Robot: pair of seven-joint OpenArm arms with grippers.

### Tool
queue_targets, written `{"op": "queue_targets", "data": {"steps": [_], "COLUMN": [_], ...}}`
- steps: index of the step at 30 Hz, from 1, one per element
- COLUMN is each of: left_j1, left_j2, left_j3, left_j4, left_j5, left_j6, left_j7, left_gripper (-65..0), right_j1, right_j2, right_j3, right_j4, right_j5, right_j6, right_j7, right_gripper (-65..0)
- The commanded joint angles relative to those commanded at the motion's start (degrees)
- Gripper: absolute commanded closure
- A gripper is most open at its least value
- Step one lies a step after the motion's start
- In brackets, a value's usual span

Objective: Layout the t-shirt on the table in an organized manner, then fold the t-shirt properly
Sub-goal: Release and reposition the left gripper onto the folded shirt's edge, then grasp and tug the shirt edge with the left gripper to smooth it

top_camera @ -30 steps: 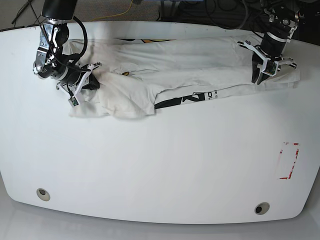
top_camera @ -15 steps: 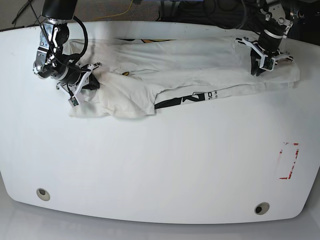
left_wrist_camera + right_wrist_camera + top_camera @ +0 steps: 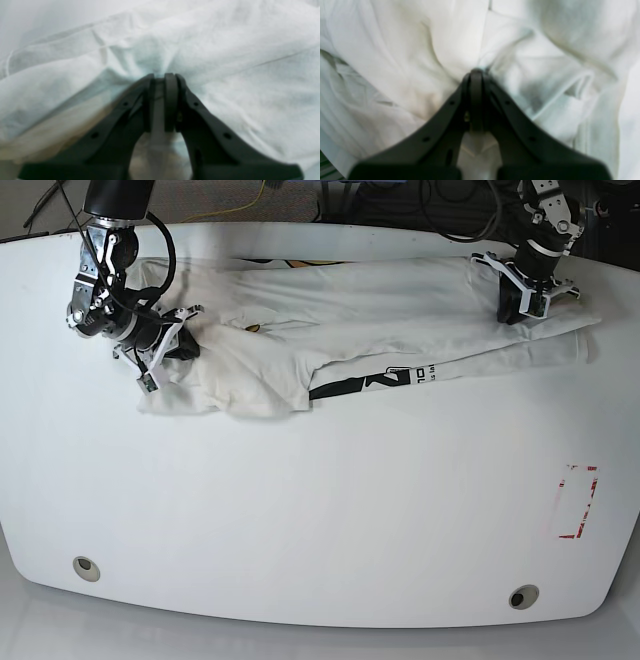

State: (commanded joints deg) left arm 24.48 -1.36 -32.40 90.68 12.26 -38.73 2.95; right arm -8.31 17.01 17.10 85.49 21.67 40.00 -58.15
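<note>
— How do your jaws stand?

— Your left gripper has its jaws pressed together on a bunched fold of the t-shirt; cloth puckers right at the tips. Your right gripper pinches the shirt too, jaws closed on a gathered ridge.

— Where are they in the base view?

— Left gripper at the upper right of the frame, right gripper at the upper left, each at one end of the garment.

— And the shirt itself?

— The t-shirt lies rumpled along the top of the desk, a black printed strip showing near the middle. A red tape mark sits at the lower right — well apart from the cloth.
</note>
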Motion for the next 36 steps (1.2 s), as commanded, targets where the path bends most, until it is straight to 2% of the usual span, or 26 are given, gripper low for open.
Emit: {"op": "queue_targets", "data": {"steps": [5,9,12,15,24,26,30,36], "left_j1": [-1.49,-2.64,-3.96,-4.92,-5.8,-5.89,-5.98,-7.65], "left_j2": [-2.81,-5.45,-6.77,-7.12,-7.12,-7.12,-6.95,-6.95], "left_j3": [2.81,6.24,7.47,7.47,7.3,6.95,4.31,-1.05], "left_j4": [-1.49,-1.23,0.0,1.93,9.23,11.43,14.42,15.74], "left_j5": [0.0,-0.09,-0.09,-0.26,-0.35,-0.44,-0.62,-3.16], "left_j6": [-0.18,-0.18,-0.26,-0.26,-0.26,-0.26,-0.35,-1.27], "left_j7": [0.53,4.04,8.53,12.48,16.26,17.41,19.08,22.24], "left_gripper": [-5.3,-5.3,-5.3,-5.3,-6.1,-8.7,-18.7,-45.7], "right_j1": [-0.18,-0.26,-0.26,-0.26,-0.18,-0.18,-0.09,0.0], "right_j2": [0.0,0.0,0.0,0.0,0.0,0.0,0.0,0.0], "right_j3": [0.0,0.0,0.0,0.0,0.0,0.0,0.0,0.0], "right_j4": [0.0,0.0,0.0,0.0,0.0,0.0,0.0,0.0], "right_j5": [0.0,0.0,0.0,0.0,0.0,0.0,0.0,0.0], "right_j6": [0.0,0.0,0.0,0.0,0.0,0.0,0.0,0.0], "right_j7": [0.0,0.0,0.0,0.0,0.0,0.0,0.0,0.0], "right_gripper": [-0.1,-0.1,-0.1,-0.1,-0.1,-0.1,-0.1,-0.1]}}
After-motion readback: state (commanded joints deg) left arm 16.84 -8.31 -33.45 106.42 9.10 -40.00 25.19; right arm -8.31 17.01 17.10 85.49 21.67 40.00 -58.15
